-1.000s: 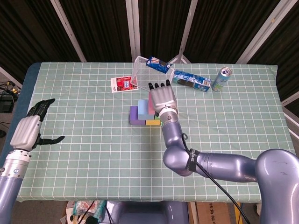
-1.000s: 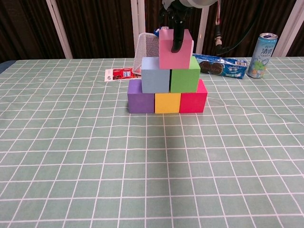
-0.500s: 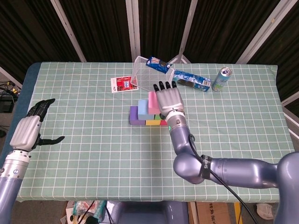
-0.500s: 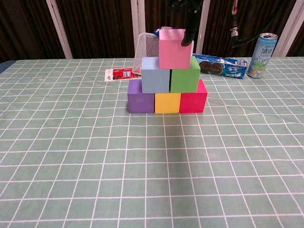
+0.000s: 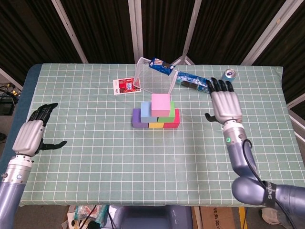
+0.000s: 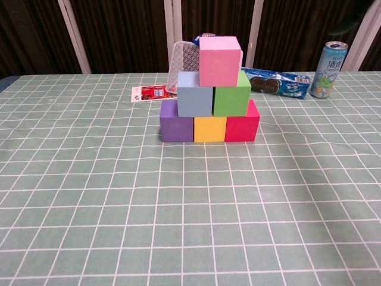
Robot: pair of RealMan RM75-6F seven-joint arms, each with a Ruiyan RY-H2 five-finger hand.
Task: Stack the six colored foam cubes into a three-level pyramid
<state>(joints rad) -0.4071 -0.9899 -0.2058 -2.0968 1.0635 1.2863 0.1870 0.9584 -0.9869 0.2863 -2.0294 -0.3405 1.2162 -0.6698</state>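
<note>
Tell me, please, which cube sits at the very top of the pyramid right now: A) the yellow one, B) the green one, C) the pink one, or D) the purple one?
C: the pink cube forms the top level alone, resting on the light blue cube and the green cube, with neither robot hand touching it.

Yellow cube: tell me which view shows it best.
The chest view: the yellow cube shows its whole front face, sitting between the purple cube and the red cube. In the head view only a thin yellow strip shows under the pink cube.
</note>
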